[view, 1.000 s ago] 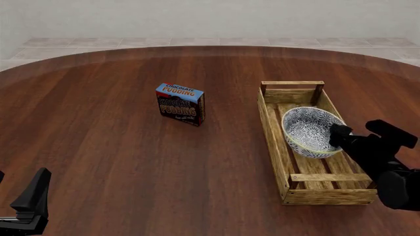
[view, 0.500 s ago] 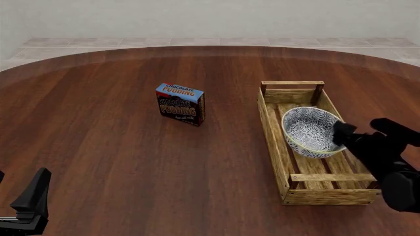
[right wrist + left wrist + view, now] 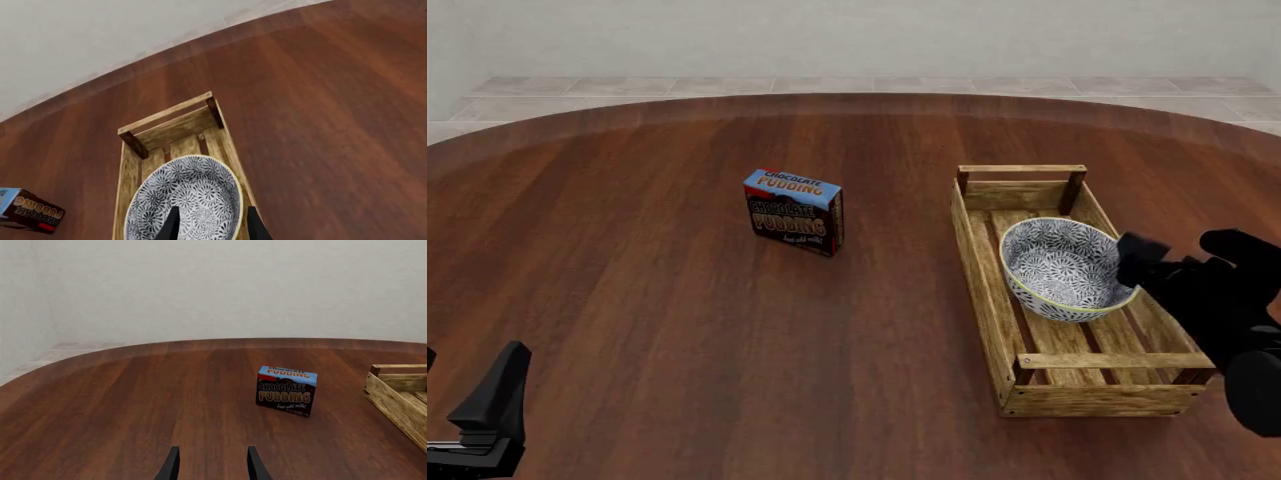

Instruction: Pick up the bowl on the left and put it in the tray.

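Observation:
The blue-and-white patterned bowl (image 3: 1062, 268) sits a little tilted in the middle of the light-wood tray (image 3: 985, 262) at the right of the table. My right gripper (image 3: 1184, 250) is open just to the right of the bowl's rim and holds nothing. In the right wrist view its fingertips (image 3: 172, 223) frame the near rim of the bowl (image 3: 189, 195) inside the tray (image 3: 167, 119). My left gripper (image 3: 474, 375) stands open at the near left corner, far from both. Its fingers (image 3: 171, 467) are empty over bare wood.
A blue-and-dark chocolate pudding box (image 3: 793, 211) stands upright left of the tray, also seen as the pudding box (image 3: 285, 390) in the left wrist view. The round wooden table (image 3: 667, 300) runs to a curved far edge before a pale wall.
My right gripper has drawn back to the right and slightly up, away from the bowl's rim. The bowl stays in the tray. The left arm has not moved.

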Robot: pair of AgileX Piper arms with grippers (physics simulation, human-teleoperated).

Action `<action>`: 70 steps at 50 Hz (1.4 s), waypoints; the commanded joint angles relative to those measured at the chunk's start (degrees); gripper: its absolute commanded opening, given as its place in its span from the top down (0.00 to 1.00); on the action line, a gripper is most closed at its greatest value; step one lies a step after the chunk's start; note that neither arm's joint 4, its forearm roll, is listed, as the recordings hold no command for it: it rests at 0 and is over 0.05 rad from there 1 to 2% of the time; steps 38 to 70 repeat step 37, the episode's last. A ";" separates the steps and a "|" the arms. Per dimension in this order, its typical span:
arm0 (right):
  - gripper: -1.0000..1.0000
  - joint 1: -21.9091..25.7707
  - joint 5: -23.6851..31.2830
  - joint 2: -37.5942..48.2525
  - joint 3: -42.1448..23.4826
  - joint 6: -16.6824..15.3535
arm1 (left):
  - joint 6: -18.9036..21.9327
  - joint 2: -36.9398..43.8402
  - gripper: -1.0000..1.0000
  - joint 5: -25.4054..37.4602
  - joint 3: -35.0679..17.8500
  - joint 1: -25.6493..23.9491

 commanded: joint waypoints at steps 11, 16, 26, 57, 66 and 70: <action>0.00 0.33 4.70 -7.04 0.25 0.12 | 0.00 0.00 0.00 0.00 0.00 0.00; 0.00 0.55 6.64 -9.99 0.41 0.21 | 0.00 0.00 0.00 0.00 0.00 0.00; 0.00 0.84 10.49 -15.41 0.67 0.77 | 0.00 0.00 0.00 0.00 0.00 0.00; 0.00 0.94 14.84 -21.52 0.75 1.36 | 0.00 0.00 0.00 0.00 0.00 0.00; 0.00 0.94 14.84 -21.52 0.75 1.36 | 0.00 0.00 0.00 0.00 0.00 0.00; 0.00 0.94 14.84 -21.52 0.75 1.36 | 0.00 0.00 0.00 0.00 0.00 0.00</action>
